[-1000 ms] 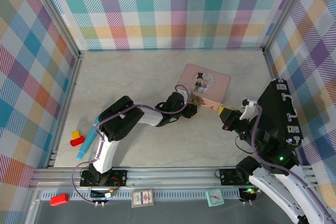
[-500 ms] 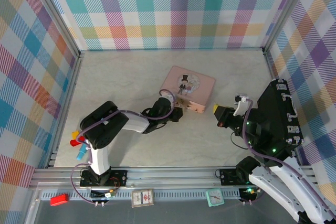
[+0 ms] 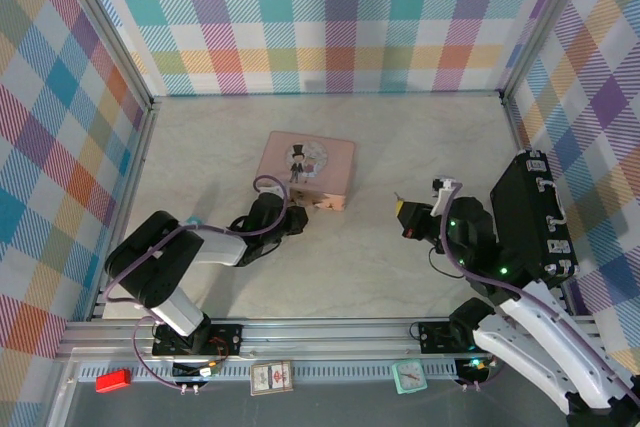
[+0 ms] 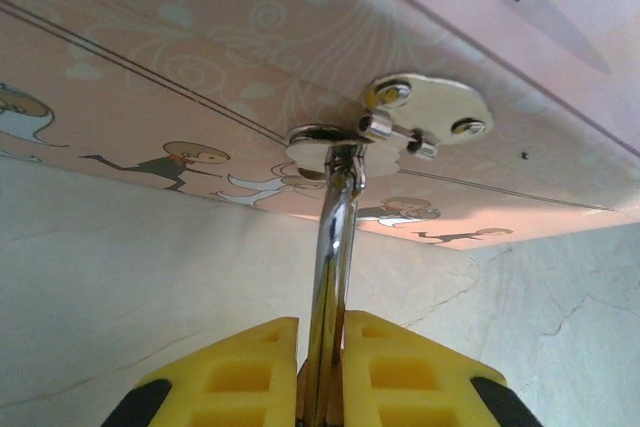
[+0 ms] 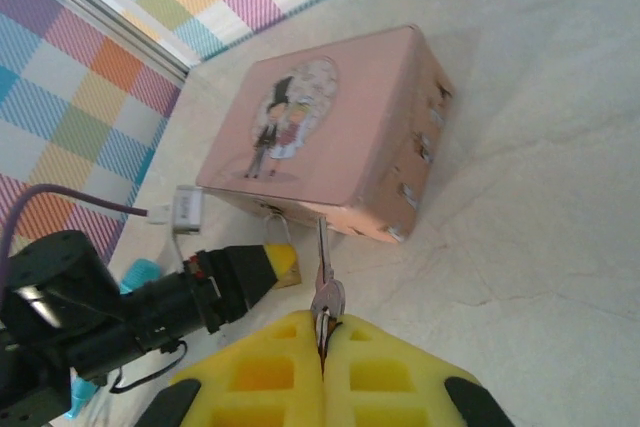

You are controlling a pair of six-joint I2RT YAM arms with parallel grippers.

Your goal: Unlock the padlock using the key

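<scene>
Near tin (image 5: pixel 330 117): one padlock (image 4: pixel 335 247), one key (image 5: pixel 322 257).

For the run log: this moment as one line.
left gripper: shut on padlock | right gripper: shut on key | key: apart from padlock

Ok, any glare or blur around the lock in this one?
Left wrist: bright glare on the padlock shackle and the clasp, the close-up pink tin slightly soft. Right wrist: the key reads sharp, no glare. Top external: even light, soft shadows, padlock too small to read.
</scene>
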